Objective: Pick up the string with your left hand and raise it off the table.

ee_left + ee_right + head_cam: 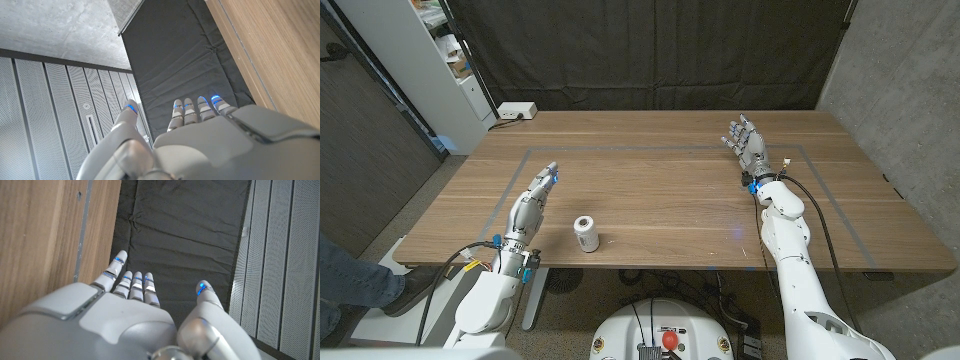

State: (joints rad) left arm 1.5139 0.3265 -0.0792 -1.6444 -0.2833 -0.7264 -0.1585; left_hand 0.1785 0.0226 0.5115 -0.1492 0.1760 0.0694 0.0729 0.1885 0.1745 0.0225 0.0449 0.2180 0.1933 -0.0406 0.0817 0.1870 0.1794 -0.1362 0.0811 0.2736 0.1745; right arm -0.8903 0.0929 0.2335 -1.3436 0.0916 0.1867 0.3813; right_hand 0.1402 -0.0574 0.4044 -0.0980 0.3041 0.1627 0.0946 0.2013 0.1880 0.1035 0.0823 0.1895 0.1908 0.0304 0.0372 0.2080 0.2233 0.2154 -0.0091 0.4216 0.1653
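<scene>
Shown: left robot hand (538, 188) with fingers spread, holding nothing, beside spool of string (585, 234) lying near front edge of wooden surface (660, 190). Right robot hand (747, 143) likewise spread and unladen. Risk: round spool rolling off when nudged.

No legible text, labels, brands or numbers are seen in any view. Some dark marking is carried by the white spool (584, 233) on the table (670, 200), but it is too small to be read.
</scene>
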